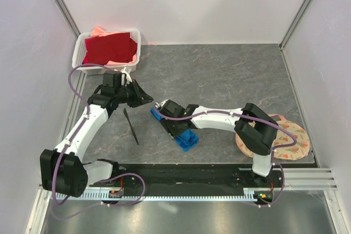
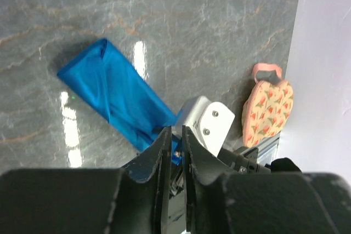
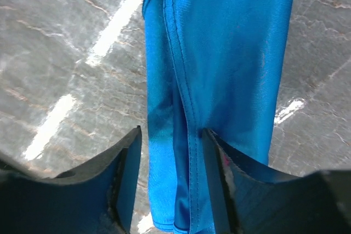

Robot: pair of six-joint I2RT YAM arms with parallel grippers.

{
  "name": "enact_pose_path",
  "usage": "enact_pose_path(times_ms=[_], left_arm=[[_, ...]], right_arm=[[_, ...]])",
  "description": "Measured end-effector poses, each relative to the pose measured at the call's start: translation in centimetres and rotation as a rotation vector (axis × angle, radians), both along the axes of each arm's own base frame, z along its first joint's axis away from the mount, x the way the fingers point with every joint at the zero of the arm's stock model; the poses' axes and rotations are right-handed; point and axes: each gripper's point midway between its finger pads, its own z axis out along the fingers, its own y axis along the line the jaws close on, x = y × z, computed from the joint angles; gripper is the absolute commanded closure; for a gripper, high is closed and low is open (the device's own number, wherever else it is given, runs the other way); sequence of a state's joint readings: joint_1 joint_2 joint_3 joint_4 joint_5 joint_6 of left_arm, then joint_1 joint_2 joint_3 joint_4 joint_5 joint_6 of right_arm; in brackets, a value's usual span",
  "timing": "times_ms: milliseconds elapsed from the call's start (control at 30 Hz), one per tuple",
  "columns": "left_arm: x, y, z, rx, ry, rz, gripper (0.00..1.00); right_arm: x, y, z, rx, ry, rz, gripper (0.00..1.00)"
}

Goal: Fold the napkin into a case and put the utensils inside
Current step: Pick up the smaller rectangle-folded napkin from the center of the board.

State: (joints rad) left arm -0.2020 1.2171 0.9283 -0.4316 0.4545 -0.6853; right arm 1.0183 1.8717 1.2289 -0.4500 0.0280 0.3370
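Grey marbled counter [image 1: 230, 75] carries the napkin [image 2: 115, 94], folded into a long narrow blue strip. The right gripper [image 3: 171, 131] sits over the napkin, fingers spread either side of a seam, pinching nothing. Just left of the napkin lies one black utensil [image 1: 131, 127]. The left gripper [image 2: 175, 130] hangs left of the napkin too, farther back, fingers parted by a slit, empty. Right of the napkin lies a floral mat [image 1: 290, 135]

The grey marbled desk [image 1: 219, 75] is viewed from high behind; the royal-blue cloth napkin [image 3: 219, 80] is shared, seen close from above by both wrist views.
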Motion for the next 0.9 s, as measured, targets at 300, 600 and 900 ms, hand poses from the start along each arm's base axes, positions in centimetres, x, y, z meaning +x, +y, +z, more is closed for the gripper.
enact_pose_path(times_ms=[300,600,900], left_arm=[[-2.0,1.0,-0.3,-0.004,0.011,0.000,0.79],[-2.3,3.6,-1.0,0.032,0.023,0.099,0.79],[-3.6,5.5,-4.5,0.081,0.127,0.168,0.81]], right_arm=[[0.3,-0.2,-0.6,-0.149,-0.128,-0.035,0.58],[0.9,0.3,-0.4,-0.252,-0.224,-0.070,1.00],[0.5,1.8,0.9,-0.175,-0.145,-0.102,1.00]])
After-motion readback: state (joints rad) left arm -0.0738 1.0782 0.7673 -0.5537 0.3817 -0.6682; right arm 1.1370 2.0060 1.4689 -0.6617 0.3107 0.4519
